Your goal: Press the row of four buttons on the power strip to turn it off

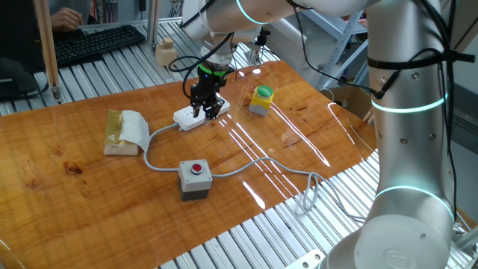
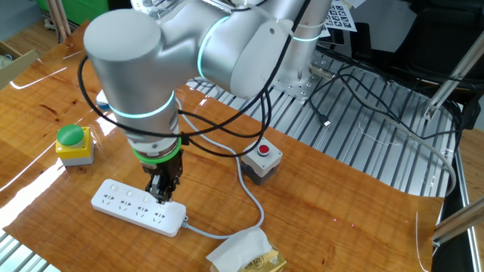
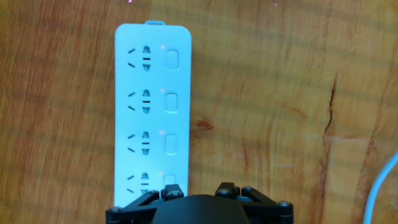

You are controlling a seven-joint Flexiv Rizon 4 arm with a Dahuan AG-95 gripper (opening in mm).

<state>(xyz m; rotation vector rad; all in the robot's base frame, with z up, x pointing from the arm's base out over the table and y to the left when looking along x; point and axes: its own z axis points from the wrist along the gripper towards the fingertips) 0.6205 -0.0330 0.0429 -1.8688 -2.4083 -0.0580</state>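
Observation:
The white power strip [image 3: 152, 106] lies flat on the wooden table, also seen as the power strip [image 1: 193, 117] and the power strip [image 2: 128, 205]. Its four buttons run in a line beside the sockets: the far button [image 3: 171, 59], two middle ones [image 3: 172, 101], and the nearest button [image 3: 171, 180]. My gripper [image 3: 199, 191] stands low over the cable end of the strip, fingers apart and holding nothing. One fingertip [image 3: 169, 193] is over the nearest button and the other is off the strip's edge over bare wood. Whether it touches the button I cannot tell. The gripper [image 1: 207, 110] points straight down.
A grey box with a red round button [image 1: 196, 179] sits nearer the table's front. A green-capped yellow button [image 1: 261, 99] stands beyond the strip. A tissue on a box [image 1: 125, 132] lies to the left. The strip's cable [image 1: 160, 166] loops across the wood.

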